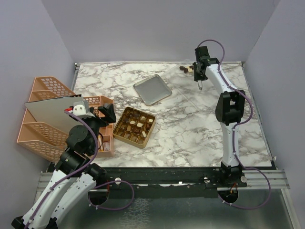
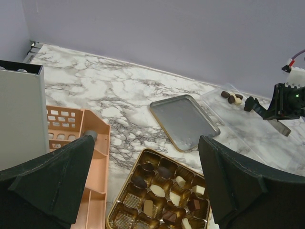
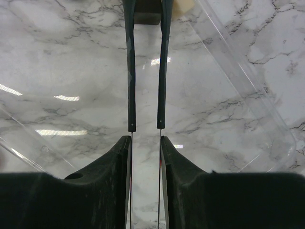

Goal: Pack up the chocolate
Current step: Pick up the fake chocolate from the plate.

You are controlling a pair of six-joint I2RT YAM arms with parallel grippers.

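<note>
Chocolate in tray: small bite-sized chocolate pieces [image 1: 137,125] in dark brown, light brown and cream-white sit in the compartments of a golden-brown square gridded tray [image 1: 116,132]. The tray is near the middle of the white marble-patterned table [image 1: 190,129]. Some compartments on its near-left side show bare gold.
Loose chocolate: a small cluster of loose pieces [image 1: 184,69], dark brown and cream, lies at the far right of the table. It rests on a clear plastic sheet with rounded corners [image 2: 248,133], well apart from the tray.
Right gripper: the right gripper [image 3: 146,28] reaches over the clear sheet at the cluster. It holds thin tongs whose arms stand a narrow way apart, with a dark brown piece [image 3: 147,17] between the tips at the top edge of the wrist view. Whether they press on it cannot be told.
Left gripper: the left gripper [image 2: 145,186] hangs near the tray's left side, jaws spread wide, nothing between them.
Grey pan: a flat rectangular grey metal pan [image 1: 152,89] lies on the table just beyond the tray, between it and the cluster.
Left edge: peach plastic mesh organisers [image 1: 45,90] stand there with a flat grey panel [image 1: 47,112] among them.
</note>
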